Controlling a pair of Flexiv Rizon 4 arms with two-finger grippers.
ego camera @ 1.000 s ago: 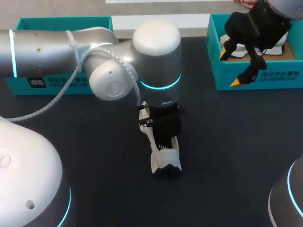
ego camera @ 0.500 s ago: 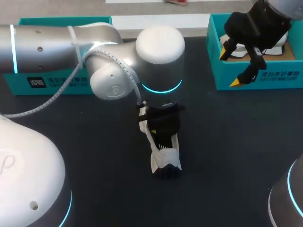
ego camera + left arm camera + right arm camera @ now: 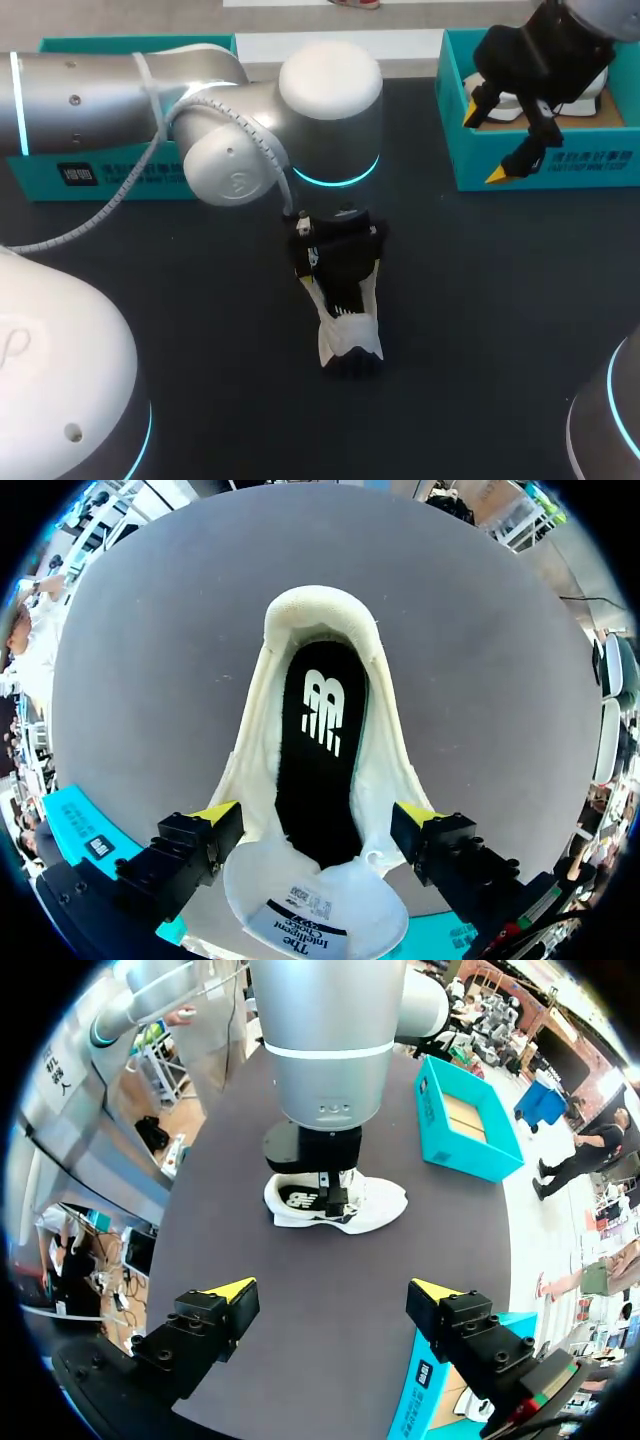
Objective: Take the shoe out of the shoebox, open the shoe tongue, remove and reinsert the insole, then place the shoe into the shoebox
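The shoe (image 3: 346, 336) stands mid-tabletop (image 3: 480, 300), tongue (image 3: 315, 900) folded out so the insole (image 3: 320, 740) shows; left jaws are open inside its mouth, pushing the sides apart; right jaws hover open and empty above the box (image 3: 545, 165), out of the way.

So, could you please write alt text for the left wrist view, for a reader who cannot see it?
A white shoe seen from directly above on a dark table, its tongue folded toward the camera, baring a black insole. The left gripper holds it open, yellow-tipped fingers inside pushing the sides apart.
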